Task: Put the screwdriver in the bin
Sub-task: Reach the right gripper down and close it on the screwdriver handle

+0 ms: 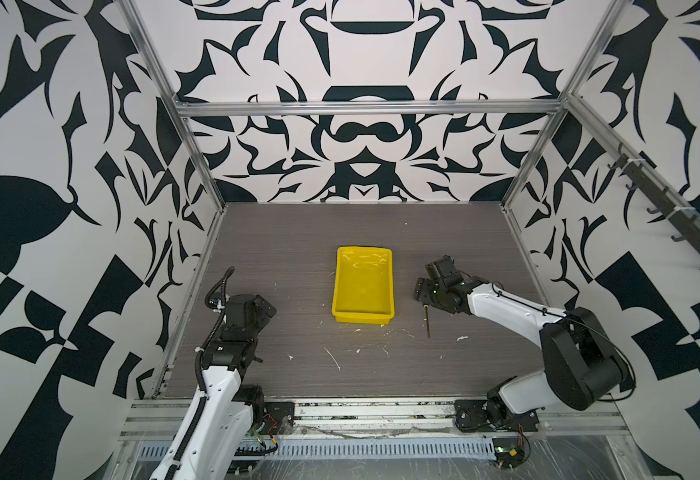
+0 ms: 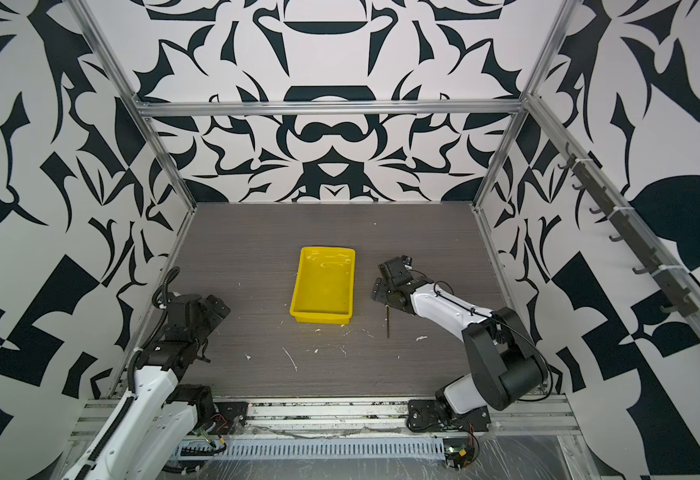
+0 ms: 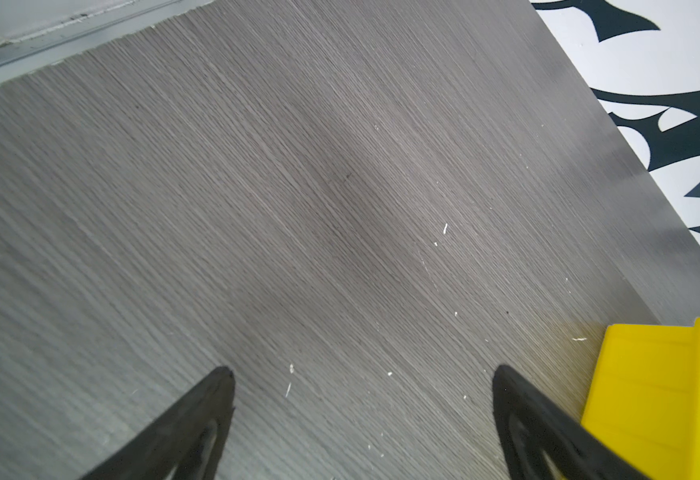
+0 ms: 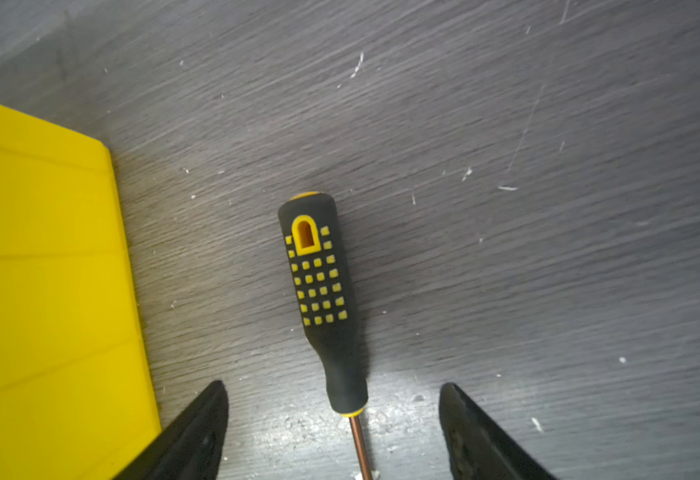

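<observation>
The screwdriver [image 4: 323,303] lies flat on the counter [image 1: 298,365], at three o'clock of the bin [image 1: 363,284], its long axis running twelve to six. The right gripper [image 4: 334,405] hangs over the handle's neck, jaws wide, astride it, gripping nothing. The left gripper [image 3: 363,386], jaws wide, is farther off.

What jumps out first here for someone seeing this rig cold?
The bright yellow bin in the middle of the grey table, empty inside. Next, the screwdriver lying flat on the table just to the bin's right, its black handle with yellow marks between the open fingers of the right gripper. All around, bold black-and-white patterned walls.
</observation>
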`<act>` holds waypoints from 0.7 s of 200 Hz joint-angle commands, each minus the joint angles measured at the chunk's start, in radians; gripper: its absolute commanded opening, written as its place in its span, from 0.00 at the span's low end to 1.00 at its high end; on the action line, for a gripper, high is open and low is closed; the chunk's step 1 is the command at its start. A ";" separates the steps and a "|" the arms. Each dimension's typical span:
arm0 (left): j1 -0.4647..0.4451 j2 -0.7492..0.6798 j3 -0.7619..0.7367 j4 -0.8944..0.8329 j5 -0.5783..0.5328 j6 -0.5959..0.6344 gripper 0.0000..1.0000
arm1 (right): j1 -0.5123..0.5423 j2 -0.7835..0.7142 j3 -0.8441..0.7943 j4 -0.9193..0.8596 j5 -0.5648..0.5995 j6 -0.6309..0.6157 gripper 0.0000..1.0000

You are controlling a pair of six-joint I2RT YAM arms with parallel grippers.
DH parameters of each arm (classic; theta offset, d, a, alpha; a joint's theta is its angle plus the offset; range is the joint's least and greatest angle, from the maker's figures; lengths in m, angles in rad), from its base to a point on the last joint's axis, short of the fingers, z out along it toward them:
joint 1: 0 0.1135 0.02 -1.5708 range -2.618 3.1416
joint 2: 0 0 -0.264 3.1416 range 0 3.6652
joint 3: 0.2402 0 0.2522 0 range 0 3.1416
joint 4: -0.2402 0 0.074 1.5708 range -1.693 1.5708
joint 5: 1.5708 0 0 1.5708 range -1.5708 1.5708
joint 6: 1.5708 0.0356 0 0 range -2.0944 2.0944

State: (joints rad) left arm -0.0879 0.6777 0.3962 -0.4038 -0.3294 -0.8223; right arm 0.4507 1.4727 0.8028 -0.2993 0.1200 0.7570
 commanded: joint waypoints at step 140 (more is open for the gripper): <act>0.004 0.020 -0.002 -0.013 -0.017 -0.031 1.00 | 0.004 0.197 0.112 -0.060 -0.100 -0.047 0.26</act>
State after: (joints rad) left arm -0.0879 0.6834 0.3962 -0.4049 -0.3336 -0.8379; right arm 0.4507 1.6623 0.8948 -0.3401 0.0380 0.7097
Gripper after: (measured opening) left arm 0.995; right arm 0.278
